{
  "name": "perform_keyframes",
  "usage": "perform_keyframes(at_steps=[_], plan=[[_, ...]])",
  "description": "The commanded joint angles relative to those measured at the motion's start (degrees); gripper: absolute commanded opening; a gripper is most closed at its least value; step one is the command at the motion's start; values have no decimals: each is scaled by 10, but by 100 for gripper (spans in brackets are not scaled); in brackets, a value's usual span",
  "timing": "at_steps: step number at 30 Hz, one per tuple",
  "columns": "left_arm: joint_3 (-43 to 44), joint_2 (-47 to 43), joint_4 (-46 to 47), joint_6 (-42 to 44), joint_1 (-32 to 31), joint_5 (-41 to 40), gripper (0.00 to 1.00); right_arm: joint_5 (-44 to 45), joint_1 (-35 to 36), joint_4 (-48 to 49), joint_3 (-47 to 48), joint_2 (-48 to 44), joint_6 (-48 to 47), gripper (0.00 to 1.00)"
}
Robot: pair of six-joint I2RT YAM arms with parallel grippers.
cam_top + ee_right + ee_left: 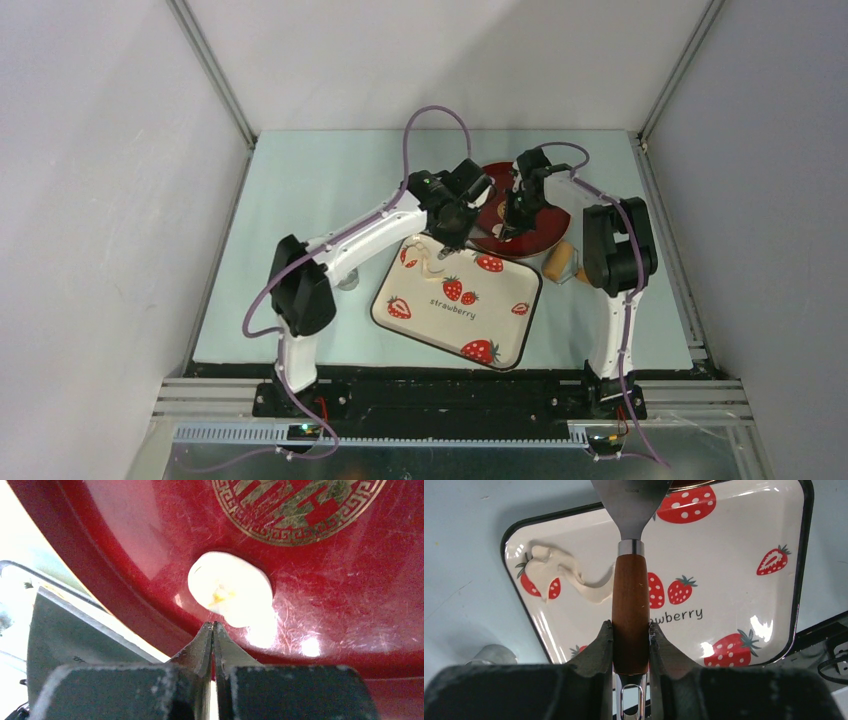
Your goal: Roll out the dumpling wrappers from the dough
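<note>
Station contents, laid out on pale blue-green counter (300, 200).

1. The left tool (630, 628) is clenching the brown wooden handle of a flat steel spatula (630, 510), with its jaws pressing both sides near the butt end. The blade is reaching past the far edge of the cream rectangular strawberry-print tray (734, 545) toward the round glossy red plate (350, 605).
2. The right tool (213, 626) is hovering pinched shut and grasping nothing. Its tips are sitting just beside a small pale round dough wrapper (230, 587), which is lying on the plate near its rim.
3. An irregular cream dough scrap (574, 577) is lying stretched across the tray's far-left corner, well apart from the wrapper.
4. A short wooden roller (560, 262) is lying on the counter beside the right arm.

Hazards, as judged:
- The soft wrapper is probably clinging to whatever touches it, so the shut tips could drag or dent it.
- The blade edge, close to the plate rim, could fold the disc or knock the plate.
- A grip so far back could let the spatula pivot.
- Both tools are working close together and risk colliding.
</note>
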Motion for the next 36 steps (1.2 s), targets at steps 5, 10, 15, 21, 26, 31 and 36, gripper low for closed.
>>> perform_keyframes(at_steps=[5, 10, 15, 21, 26, 31, 36], plan=[[-26, -94, 9, 2, 33, -27, 0, -41, 0, -22, -11, -100, 7, 14], [-63, -123, 17, 8, 78, -33, 0, -50, -5, -36, -34, -152, 8, 22], [-113, -159, 30, 20, 130, -35, 0, -59, -18, -43, -75, -198, 5, 30], [-164, -164, 46, 38, 211, -22, 0, -63, -47, -48, -136, -267, 1, 38], [-167, -130, 51, 54, 268, -16, 0, -67, -66, -52, -187, -309, -4, 40], [-162, -99, 55, 58, 290, -24, 0, -91, -97, -41, -242, -351, -4, 47], [-156, -63, 59, 52, 291, -33, 0, -106, -129, -38, -280, -392, -7, 55]])
